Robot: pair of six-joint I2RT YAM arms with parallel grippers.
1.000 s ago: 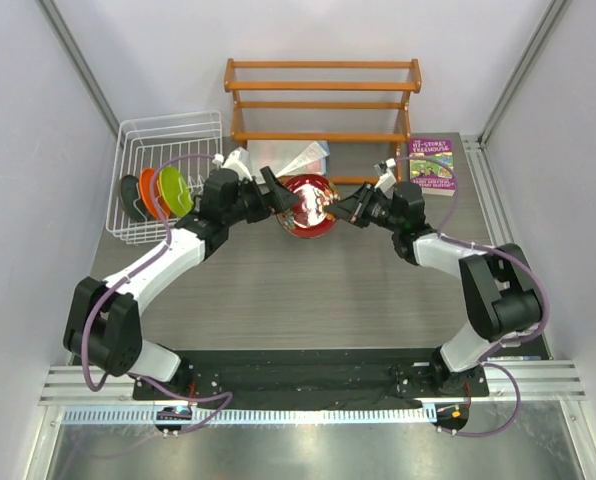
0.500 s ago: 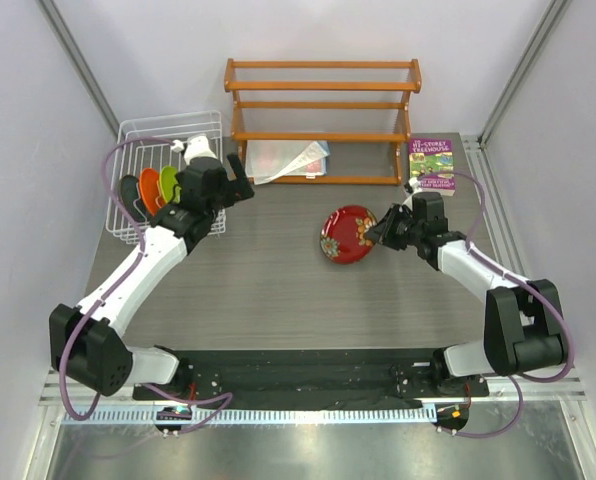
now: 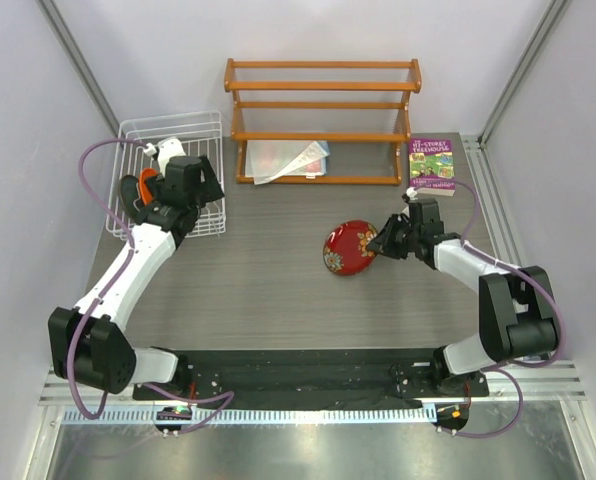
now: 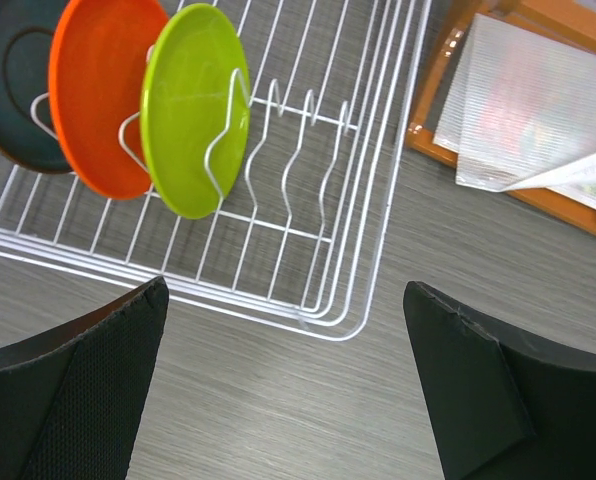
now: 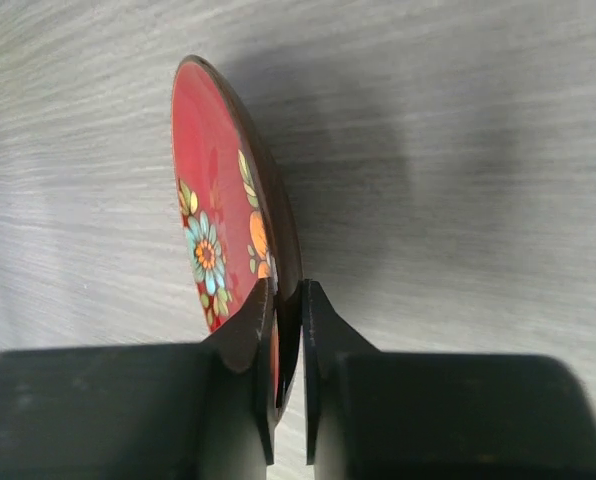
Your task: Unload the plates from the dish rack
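Your right hand (image 5: 286, 300) is pinched shut on the rim of the red plate (image 5: 213, 200), which is tilted with its painted face mostly up. Your left hand (image 4: 283, 290) is spread wide and empty. Just beyond it, the dish rack (image 4: 363, 200) holds the lime green plate (image 4: 183, 120), orange plate (image 4: 98, 90) and teal plate (image 4: 13, 80) upright.

Dish rack (image 4: 278, 314): I logged it as thin white coated wire, smooth. Lime green plate (image 4: 193, 125) and orange plate (image 4: 98, 95) looked like smooth, faintly glossy plastic. Red plate (image 5: 213, 200) was glossy with painted flowers. Tabletop (image 4: 458, 260) was matt grey wood-grain. Left gripper (image 4: 285, 290) fingers (image 4: 98, 390) were matt black, and the one at lower left was finely textured.
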